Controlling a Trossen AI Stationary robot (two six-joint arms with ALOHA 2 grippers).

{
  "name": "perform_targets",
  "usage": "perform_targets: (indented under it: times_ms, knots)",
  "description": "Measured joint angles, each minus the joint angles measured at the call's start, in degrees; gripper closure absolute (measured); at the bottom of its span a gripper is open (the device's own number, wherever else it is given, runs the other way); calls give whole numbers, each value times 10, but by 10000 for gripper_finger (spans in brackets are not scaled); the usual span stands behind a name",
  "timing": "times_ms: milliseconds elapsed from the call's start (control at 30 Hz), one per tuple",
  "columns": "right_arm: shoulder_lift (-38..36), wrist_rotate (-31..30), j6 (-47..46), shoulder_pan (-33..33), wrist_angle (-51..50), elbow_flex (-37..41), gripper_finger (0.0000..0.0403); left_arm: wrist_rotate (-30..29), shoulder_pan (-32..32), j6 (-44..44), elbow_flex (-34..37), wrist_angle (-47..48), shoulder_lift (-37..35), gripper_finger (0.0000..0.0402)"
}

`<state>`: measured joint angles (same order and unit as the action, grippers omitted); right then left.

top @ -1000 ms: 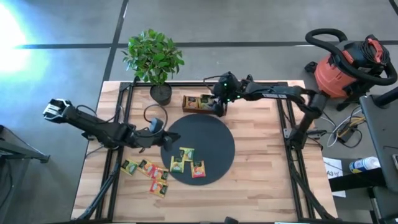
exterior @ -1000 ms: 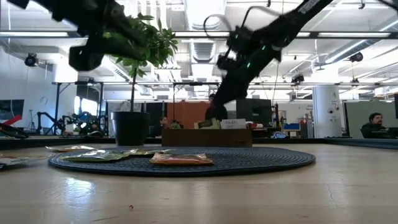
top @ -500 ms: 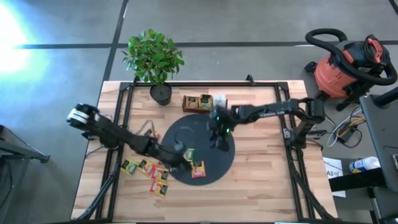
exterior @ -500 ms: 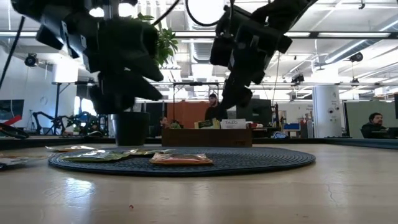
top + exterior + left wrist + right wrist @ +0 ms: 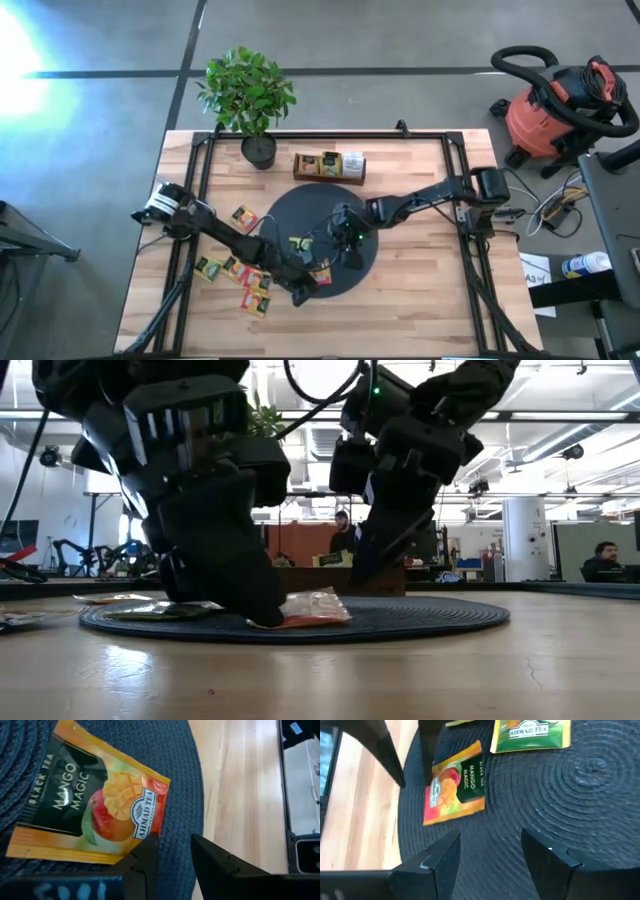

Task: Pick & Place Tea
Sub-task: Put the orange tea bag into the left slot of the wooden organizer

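Note:
An orange "Mango Magic" tea sachet (image 5: 95,805) lies on the black disc (image 5: 350,215) near its near edge. My left gripper (image 5: 172,842) is down at the sachet's corner, open, with one finger on the sachet's edge and the other over bare disc. My right gripper (image 5: 490,852) hovers open over the disc's middle (image 5: 345,250) with nothing between its fingers. A green sachet (image 5: 530,735) lies flat on the disc beyond. Several more sachets (image 5: 235,270) lie on the wood at the left. My left gripper touches the orange sachet with one fingertip (image 5: 148,846), at the sachet's edge next to a corner (image 5: 152,827); the other finger stands beside it over the disc. The fingers slant down from the table's left. The sachet's free end (image 5: 322,602) stands slightly up off the disc.
A brown wooden tray (image 5: 328,166) with sachets stands at the far side behind the disc. A potted plant (image 5: 250,95) is at the far left corner. A lone sachet (image 5: 243,215) lies left of the disc. Bare wood lies to the right of the disc.
My left gripper has swung down and toward the table's right and near edge, onto the disc by the orange sachet. My right gripper has left the tray, moving toward the near edge and down over the disc. One end of the orange sachet has tipped up.

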<state>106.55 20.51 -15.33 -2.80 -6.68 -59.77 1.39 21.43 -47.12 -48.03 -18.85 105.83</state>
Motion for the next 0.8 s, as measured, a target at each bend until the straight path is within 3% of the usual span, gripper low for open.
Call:
perform_targets:
  times_ms: [200,800]
  knots:
    - [4,-55,-1,-2,17,3,202,-21,-3,-8,0,-9,10,307]
    - [5,-51,-43,3,105,24,202,-60,-35,10,4,-19,12,307]
